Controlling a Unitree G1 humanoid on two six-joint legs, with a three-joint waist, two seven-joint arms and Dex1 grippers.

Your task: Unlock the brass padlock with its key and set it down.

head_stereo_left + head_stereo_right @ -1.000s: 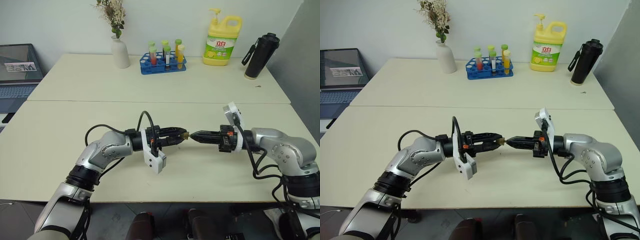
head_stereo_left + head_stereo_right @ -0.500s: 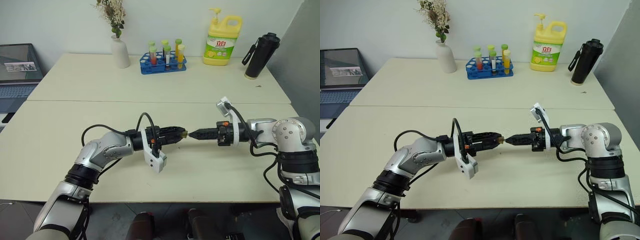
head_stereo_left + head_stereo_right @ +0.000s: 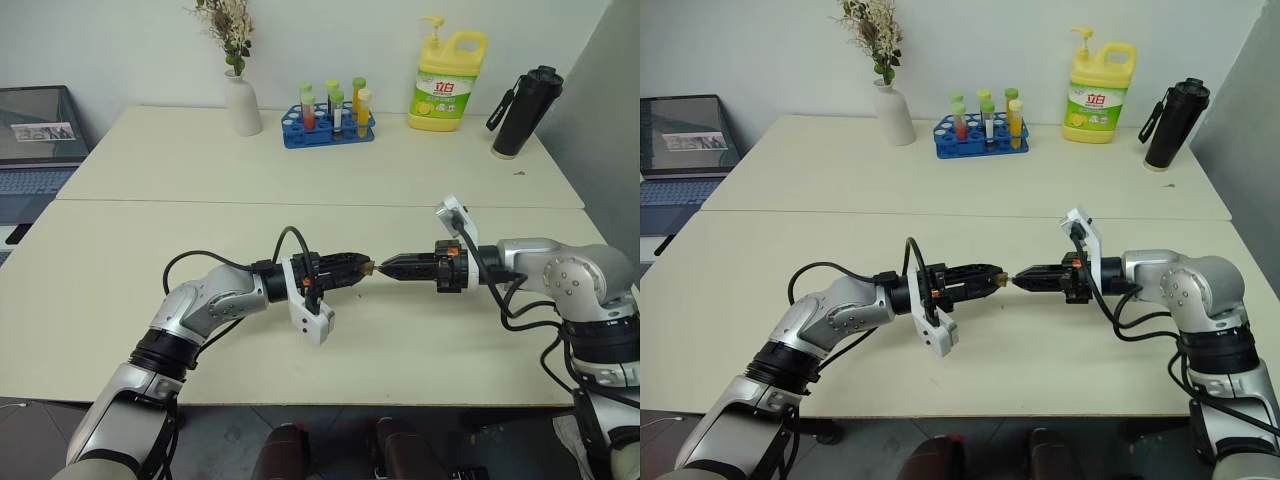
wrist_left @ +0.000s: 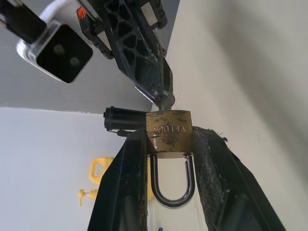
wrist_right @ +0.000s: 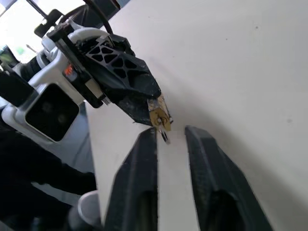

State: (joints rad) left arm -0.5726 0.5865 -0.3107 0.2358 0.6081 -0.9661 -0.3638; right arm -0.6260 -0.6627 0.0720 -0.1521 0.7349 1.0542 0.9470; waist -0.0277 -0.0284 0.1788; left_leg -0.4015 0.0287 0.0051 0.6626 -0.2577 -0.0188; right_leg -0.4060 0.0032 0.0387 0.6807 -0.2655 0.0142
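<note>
Head pair looks down over the table (image 3: pixel 300 170); both wrist cameras closely share the brass padlock (image 4: pixel 169 133)

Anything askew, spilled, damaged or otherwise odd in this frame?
Nothing stands out. The small brass padlock with its silver shackle sits straight between the left tool's black fingers, above the table, and its tiny silvery key lies between the right tool's parted fingers. The cream table shows no spills.

Above the cream table (image 3: pixel 150 250), the left gripper (image 3: pixel 358 269) is gripping the brass padlock (image 3: pixel 369 268) while the right gripper (image 3: pixel 385 267) is facing it tip to tip.
</note>
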